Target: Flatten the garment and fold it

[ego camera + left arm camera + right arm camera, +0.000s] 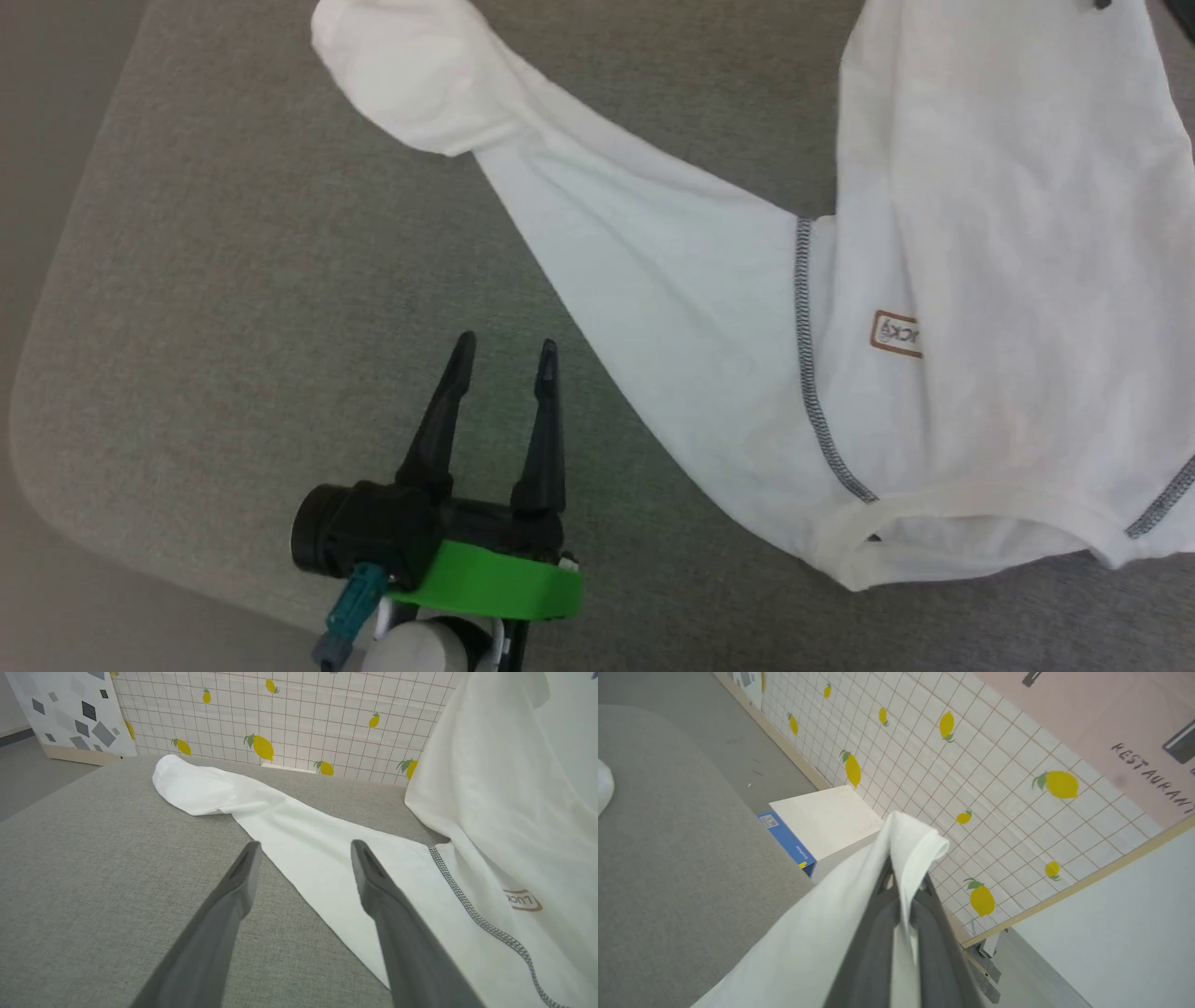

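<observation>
The white garment [980, 280] lies partly on the grey table, its long sleeve [579, 205] stretched toward the far left and its ribbed collar [943, 537] near the front. Dark zigzag stitching [805, 355] and the brown-bordered patch [896, 333] show on it. My left gripper [506, 350] hovers open just left of the sleeve, nothing between its fingers; in the left wrist view its right fingertip [362, 851] overlaps the sleeve [299, 830]. My right gripper [903, 882] is shut on a lifted edge of the garment [906, 844], held above the table.
The grey fabric table [233, 280] has a rounded corner at the left, with floor beyond. A white and blue box [817, 821] sits past the table's far edge, before a lemon-patterned tiled wall [952, 756].
</observation>
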You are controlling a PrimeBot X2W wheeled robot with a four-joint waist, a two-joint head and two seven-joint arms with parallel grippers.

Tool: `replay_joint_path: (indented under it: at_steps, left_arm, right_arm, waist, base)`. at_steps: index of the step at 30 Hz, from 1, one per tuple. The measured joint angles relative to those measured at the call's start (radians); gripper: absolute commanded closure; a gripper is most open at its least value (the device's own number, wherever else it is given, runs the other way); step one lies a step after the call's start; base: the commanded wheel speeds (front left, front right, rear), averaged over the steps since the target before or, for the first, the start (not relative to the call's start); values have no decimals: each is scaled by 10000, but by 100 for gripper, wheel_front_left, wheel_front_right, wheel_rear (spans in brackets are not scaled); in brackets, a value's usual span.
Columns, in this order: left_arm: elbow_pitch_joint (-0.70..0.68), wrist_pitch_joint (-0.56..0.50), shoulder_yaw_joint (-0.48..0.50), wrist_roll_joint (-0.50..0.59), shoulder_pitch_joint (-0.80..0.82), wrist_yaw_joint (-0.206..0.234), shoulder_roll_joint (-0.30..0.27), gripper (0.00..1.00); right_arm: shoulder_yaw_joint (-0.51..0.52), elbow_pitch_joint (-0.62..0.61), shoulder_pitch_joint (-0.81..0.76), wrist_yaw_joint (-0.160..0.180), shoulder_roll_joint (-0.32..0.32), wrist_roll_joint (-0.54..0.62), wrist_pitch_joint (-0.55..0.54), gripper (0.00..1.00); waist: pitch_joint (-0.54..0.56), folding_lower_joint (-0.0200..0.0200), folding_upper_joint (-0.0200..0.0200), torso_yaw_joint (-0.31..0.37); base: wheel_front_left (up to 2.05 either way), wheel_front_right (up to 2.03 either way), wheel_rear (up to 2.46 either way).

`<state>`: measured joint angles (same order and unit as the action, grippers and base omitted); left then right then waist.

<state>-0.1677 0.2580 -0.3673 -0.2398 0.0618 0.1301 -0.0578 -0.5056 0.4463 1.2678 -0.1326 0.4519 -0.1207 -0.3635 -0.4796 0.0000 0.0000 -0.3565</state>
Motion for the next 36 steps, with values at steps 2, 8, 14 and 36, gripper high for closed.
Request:
replay_joint_path:
  at_steps: [2, 8, 14, 36]
  left_arm:
    - [13, 0, -102, -123, 54, 8, 0, 0]
    - [263, -2, -268, -274, 184, 73, 10, 0]
    - [393, 0, -8, -230, 208, 75, 21, 0]
    - [146, 0, 842, 253, -629, -161, -58, 0]
  right_arm:
    - [-88, 535, -16, 0, -104, 19, 142, 96]
    - [-159, 1517, -195, 0, -328, -500, 347, 0]
    - [198, 1068, -465, 2, -27, -1753, 809, 0]
    - [6055, -5561, -11335, 4, -186, -2936, -1804, 0]
  waist:
    - [-99, 0, 0, -173]
    - [-307, 1, 0, -298]
    - [22, 1, 0, -104]
    - [1647, 0, 0, 1677]
  base:
    - [0, 0, 0]
    - [0, 0, 0]
    - [0, 0, 0]
    - [0, 0, 0]
